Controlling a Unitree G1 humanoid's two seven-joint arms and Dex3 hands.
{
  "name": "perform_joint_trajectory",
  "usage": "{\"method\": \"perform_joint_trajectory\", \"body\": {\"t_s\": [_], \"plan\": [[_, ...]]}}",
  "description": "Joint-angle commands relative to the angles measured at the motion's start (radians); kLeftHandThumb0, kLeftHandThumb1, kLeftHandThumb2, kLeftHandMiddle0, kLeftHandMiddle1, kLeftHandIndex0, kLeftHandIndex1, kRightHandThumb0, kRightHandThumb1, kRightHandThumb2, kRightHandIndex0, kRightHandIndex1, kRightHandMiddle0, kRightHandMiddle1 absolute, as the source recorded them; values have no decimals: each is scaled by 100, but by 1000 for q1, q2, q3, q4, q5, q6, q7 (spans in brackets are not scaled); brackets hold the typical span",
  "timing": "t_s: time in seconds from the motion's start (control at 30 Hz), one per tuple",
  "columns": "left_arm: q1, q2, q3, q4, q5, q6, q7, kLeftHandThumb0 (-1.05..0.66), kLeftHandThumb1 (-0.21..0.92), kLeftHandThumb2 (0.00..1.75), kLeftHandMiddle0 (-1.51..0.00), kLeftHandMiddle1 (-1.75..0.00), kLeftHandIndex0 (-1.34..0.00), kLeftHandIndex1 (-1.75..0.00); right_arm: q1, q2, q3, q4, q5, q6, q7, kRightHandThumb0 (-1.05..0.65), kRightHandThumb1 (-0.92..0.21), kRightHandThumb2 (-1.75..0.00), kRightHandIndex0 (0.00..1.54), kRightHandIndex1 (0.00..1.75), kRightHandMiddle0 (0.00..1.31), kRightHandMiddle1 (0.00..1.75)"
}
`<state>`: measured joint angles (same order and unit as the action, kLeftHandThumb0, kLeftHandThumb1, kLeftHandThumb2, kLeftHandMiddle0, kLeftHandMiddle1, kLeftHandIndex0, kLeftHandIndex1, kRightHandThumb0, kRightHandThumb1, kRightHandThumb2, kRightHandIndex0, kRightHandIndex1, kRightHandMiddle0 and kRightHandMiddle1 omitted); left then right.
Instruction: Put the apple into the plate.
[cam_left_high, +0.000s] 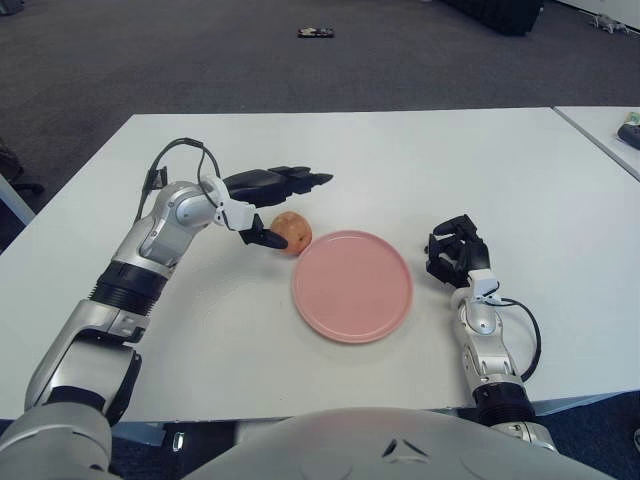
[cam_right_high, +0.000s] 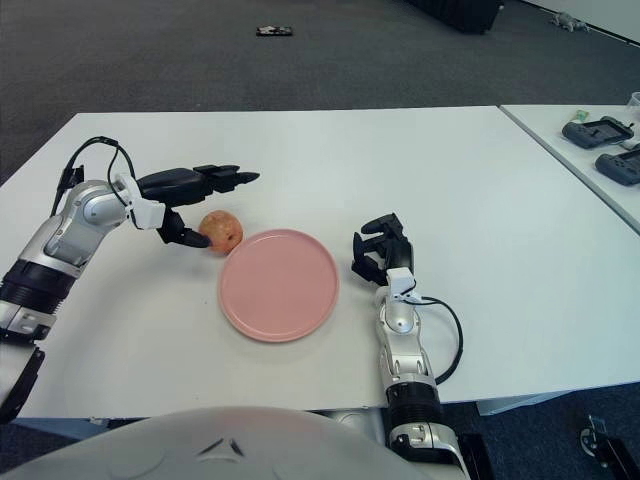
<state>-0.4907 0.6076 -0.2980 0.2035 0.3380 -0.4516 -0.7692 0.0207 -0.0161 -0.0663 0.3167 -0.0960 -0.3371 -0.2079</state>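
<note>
**Left hand brackets the apple; plate waits bare**

The left hand (cam_left_high: 262, 205) reaches in from the robot's left over the white counter (cam_left_high: 480, 170) and sits around the apple (cam_left_high: 293, 232). Its fingers (cam_left_high: 300, 180) are spread apart: the long upper ones stretch out level above and beyond the fruit, while the lower thumb-like finger angles down on the near-left side and appears to touch or nearly touch the apple's skin. Nothing is clamped yet, by the look of it; the apple sits on the counter, just beside the plate's upper-left rim and outside it.

To do this step well, the fingers likely need to drop lower so the upper ones come down around the far side of the fruit before closing. A round, smooth apple will tend to roll or squirt away from a one-sided push, so closing from both sides at once, low on its widest part, seems the safer grip. The carry is short: lift enough to clear the rim, move right and toward the robot, and release near the middle of the plate so the apple does not roll off.

The pink plate (cam_left_high: 352, 330) is shallow, round and holds nothing at present.

The right hand (cam_right_high: 379, 247) shows to the right of the plate, its fingers curled, holding nothing.
</note>
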Motion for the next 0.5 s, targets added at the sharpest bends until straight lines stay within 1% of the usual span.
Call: {"method": "perform_joint_trajectory", "body": {"t_s": [0.0, 0.1, 0.17, 0.3, 0.47], "plan": [[-41, 19, -30, 12, -13, 27, -73, -79, 25, 100, 0, 0, 0, 0, 20, -4, -9, 13, 1, 27, 1, -40, -57, -100, 58, 143, 41, 175], [-52, 22, -50, 18, -20, 45, -128, -75, 22, 102, 0, 0, 0, 0, 22, -5, -10, 12, 1, 22, 0, -40, -57, -101, 59, 143, 41, 175], [-54, 16, -64, 32, -17, 47, -145, -73, 19, 104, 0, 0, 0, 0, 22, -6, -10, 14, 0, 19, -1, -40, -57, -101, 59, 143, 41, 175], [-53, -4, -104, 85, 21, 29, -138, -68, 15, 108, 0, 0, 0, 0, 22, -9, -10, 17, -3, 12, -1, -40, -56, -102, 60, 144, 42, 175], [-69, -4, -127, 120, 38, 7, -139, -67, 12, 110, 0, 0, 0, 0, 23, -10, -10, 16, -4, 16, 0, -40, -57, -101, 60, 144, 41, 175]]}}
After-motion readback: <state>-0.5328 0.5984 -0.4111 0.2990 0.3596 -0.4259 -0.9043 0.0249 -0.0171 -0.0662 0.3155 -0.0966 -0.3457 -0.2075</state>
